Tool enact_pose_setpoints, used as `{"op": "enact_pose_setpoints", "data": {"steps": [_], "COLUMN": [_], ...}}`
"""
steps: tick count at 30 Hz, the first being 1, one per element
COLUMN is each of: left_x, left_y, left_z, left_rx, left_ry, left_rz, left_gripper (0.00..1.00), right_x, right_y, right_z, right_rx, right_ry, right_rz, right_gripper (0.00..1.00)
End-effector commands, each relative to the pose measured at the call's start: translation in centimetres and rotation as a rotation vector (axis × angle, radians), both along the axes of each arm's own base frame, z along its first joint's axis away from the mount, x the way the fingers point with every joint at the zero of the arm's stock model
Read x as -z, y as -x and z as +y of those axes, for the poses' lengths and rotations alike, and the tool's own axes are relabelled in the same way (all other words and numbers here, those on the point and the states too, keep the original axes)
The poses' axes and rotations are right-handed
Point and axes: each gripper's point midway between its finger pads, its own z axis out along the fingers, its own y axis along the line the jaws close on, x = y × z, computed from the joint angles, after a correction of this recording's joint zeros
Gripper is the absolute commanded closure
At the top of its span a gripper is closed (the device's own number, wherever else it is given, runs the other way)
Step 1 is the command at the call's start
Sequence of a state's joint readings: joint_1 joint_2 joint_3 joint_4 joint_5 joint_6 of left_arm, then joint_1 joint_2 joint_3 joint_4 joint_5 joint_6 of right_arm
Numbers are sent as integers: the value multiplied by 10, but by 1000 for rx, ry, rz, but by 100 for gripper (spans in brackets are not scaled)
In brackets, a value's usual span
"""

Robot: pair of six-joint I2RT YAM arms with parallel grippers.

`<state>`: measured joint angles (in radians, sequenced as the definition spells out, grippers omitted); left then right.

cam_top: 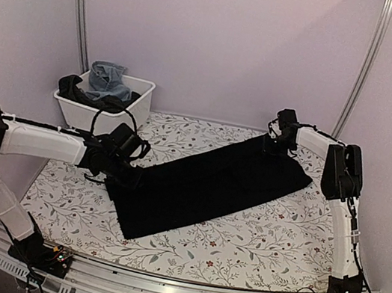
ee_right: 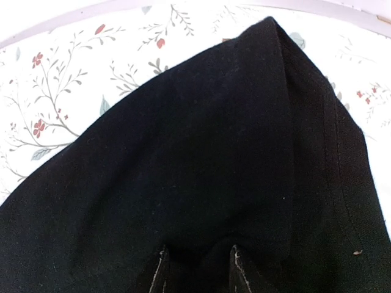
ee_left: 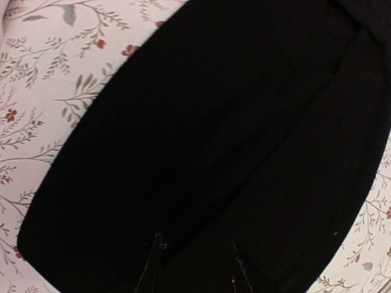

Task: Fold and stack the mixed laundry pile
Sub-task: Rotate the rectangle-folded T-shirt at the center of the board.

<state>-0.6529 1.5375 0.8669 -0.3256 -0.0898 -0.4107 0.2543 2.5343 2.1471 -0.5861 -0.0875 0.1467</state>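
Note:
A large black cloth (cam_top: 212,183) lies spread flat in a slant across the flowered table (cam_top: 255,240). My left gripper (cam_top: 130,167) is low at its far-left corner. In the left wrist view the fingertips stand a little apart over the black cloth (ee_left: 201,140), and the left gripper (ee_left: 195,247) is black on black, so no grip shows. My right gripper (cam_top: 280,142) sits at the far-right corner. The right gripper (ee_right: 197,250) has a bulge of the black cloth (ee_right: 201,165) drawn between its narrow jaws.
A white plastic bin (cam_top: 146,98) stands at the back left, holding light blue jeans (cam_top: 109,80) and dark clothes (cam_top: 77,89). Metal frame posts (cam_top: 83,13) rise behind it and at the far right. The table's back edge (ee_right: 73,18) runs close behind the right gripper.

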Motion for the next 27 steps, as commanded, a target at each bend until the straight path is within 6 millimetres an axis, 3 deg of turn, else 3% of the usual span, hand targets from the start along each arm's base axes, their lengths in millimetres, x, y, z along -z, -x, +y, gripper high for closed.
{"op": "enact_pose_setpoints", "data": {"steps": [1,3,7,12,16,21,24,27], "left_x": [15,27,56,84,98,99,95,78], "left_y": [40,54,74,112,152,208,226,228], "left_z": [-42,-54,-61,-74,-93,-151,-182,-210], "left_rx": [185,242,304,419,531,712,781,810], "left_ry": [-52,-82,-192,-296,-330,-304,-299,-252], "left_rz": [9,28,81,145,206,254,245,198], "left_gripper": [64,66,72,79,80,80,79,78], "right_x": [-12,-25,-93,-130,-128,-117,-106,-88], "right_y": [2,10,28,53,73,95,109,121], "right_z": [1,4,6,2,-9,-38,-49,-52], "right_rx": [-39,-50,-52,-50,-37,22,36,36], "right_ry": [12,-12,-86,-119,-126,-128,-127,-111], "right_rz": [-3,-15,-114,-139,-110,-67,-34,8], "right_gripper": [66,65,56,51,50,50,50,50]}}
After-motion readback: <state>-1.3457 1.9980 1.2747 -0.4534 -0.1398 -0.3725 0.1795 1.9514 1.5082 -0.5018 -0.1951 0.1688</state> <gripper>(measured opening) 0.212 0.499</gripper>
